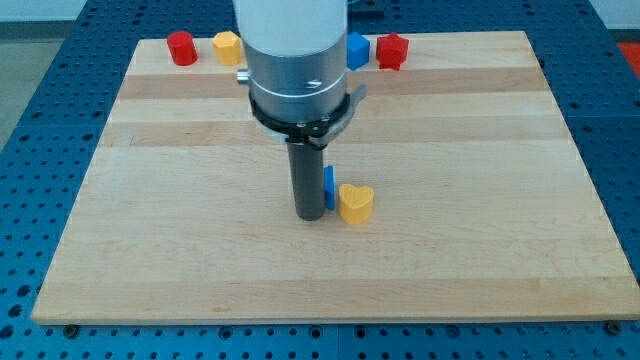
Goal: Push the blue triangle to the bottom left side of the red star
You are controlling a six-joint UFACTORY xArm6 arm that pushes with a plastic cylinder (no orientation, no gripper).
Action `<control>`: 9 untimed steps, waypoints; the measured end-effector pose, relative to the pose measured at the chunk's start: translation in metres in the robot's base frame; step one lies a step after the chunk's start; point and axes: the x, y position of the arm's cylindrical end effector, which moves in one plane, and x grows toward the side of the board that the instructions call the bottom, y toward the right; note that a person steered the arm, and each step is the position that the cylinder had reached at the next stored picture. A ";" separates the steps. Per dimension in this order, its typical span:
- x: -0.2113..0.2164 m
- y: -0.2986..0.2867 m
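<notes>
My tip (310, 215) rests on the wooden board near its middle. A blue block (328, 186) shows only as a thin sliver right of the rod; its shape cannot be made out. It sits touching or almost touching the rod, with a yellow heart-shaped block (355, 203) just to its right. The red star (392, 51) lies at the view's top, right of centre, far from the tip. Another blue block (357, 50) sits just left of the star, partly hidden by the arm.
A red cylinder (181, 48) and a yellow block (227, 47) lie at the view's top left. The arm's white and grey body (297, 60) hides part of the board's top middle. The board's edge (330, 320) runs along the view's bottom.
</notes>
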 end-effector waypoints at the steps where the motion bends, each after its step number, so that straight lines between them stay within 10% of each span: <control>1: -0.008 0.009; 9: -0.128 0.064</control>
